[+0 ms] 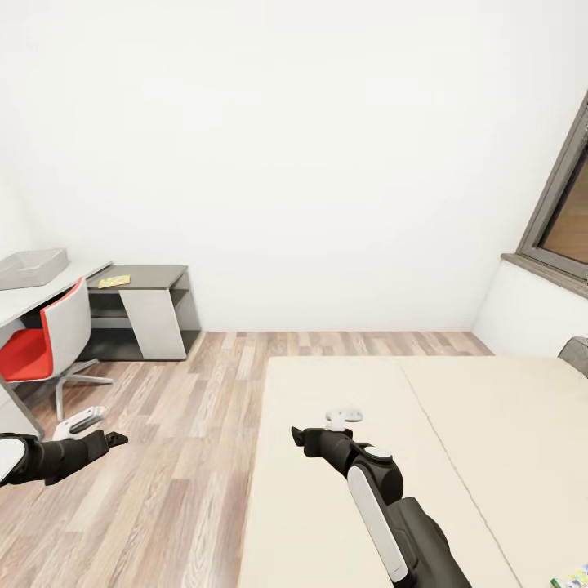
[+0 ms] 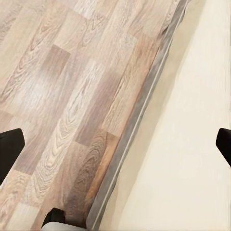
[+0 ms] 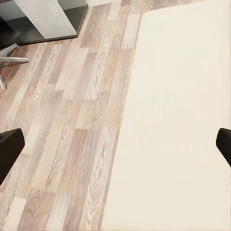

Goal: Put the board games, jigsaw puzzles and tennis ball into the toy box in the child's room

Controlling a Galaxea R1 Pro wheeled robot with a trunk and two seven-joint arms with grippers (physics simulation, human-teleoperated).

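Observation:
The light grey toy box (image 1: 33,268) stands on the pale table (image 1: 61,290) at the far left. A small flat yellow toy (image 1: 114,282) lies on the lower dark part of the desk; which toy it is I cannot tell. The colourful corner of a flat printed box (image 1: 572,576) peeks in on the beige bed (image 1: 425,457) at the lower right. My left gripper (image 1: 98,429) hangs open over the wood floor. My right gripper (image 1: 322,429) is open above the bed's near left part, holding nothing. The wrist views show black fingertips (image 2: 9,149) (image 3: 9,149) spread wide.
A red and white swivel chair (image 1: 45,343) stands at the desk. Wood floor (image 1: 188,425) runs between the desk and the bed's left edge (image 2: 139,125). A window (image 1: 563,212) and a grey headboard corner (image 1: 576,351) are at the right.

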